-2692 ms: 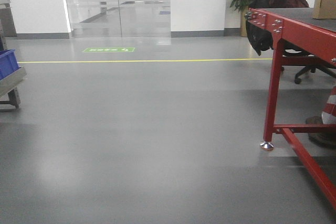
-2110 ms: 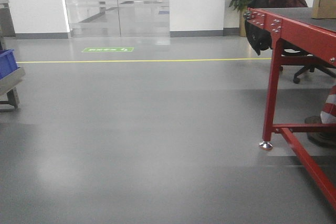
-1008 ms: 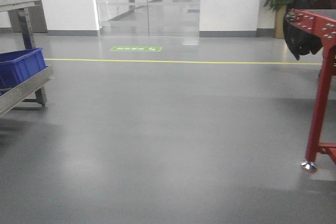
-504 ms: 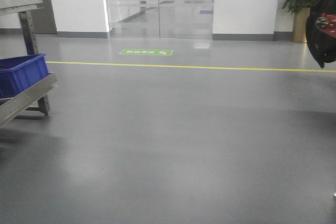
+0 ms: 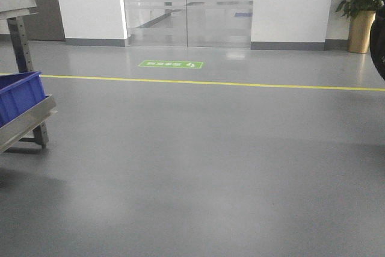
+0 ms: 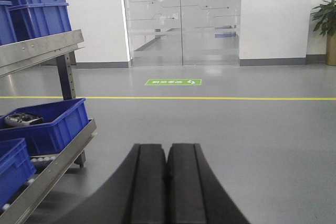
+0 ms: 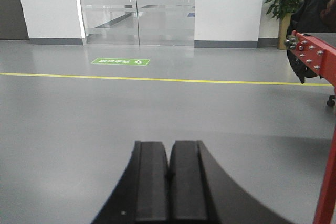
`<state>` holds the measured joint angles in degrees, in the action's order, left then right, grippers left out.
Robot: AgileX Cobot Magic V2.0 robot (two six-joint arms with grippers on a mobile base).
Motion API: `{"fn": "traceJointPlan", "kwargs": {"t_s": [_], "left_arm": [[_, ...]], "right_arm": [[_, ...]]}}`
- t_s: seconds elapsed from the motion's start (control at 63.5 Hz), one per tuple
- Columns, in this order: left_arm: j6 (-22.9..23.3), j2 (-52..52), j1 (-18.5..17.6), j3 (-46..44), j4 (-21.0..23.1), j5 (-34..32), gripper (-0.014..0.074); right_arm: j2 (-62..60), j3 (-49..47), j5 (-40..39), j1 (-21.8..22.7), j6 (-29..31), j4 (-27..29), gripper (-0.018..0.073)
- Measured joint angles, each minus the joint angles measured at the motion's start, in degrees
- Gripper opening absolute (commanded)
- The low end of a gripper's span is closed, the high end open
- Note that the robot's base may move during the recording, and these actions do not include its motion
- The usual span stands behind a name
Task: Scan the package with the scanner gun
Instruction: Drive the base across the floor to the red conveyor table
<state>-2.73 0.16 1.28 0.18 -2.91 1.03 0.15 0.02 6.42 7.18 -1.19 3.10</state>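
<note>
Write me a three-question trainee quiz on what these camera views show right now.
1. True or false: the scanner gun shows in one of the views.
2. The fingers of the left gripper are: A spread wide; B closed together, holding nothing; C clamped on a cable.
3. Fill in: the red table frame shows in the ____ wrist view.

Key: 1 false; 2 B; 3 right.
</note>
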Motion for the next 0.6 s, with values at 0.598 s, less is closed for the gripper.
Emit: {"fn": "traceJointPlan", "kwargs": {"t_s": [0.598], "left_arm": [[0.0,0.0,0.0,0.0,0.0,0.0,-0.0111]], "right_arm": [[0.0,0.0,0.0,0.0,0.0,0.0,-0.0154]]}}
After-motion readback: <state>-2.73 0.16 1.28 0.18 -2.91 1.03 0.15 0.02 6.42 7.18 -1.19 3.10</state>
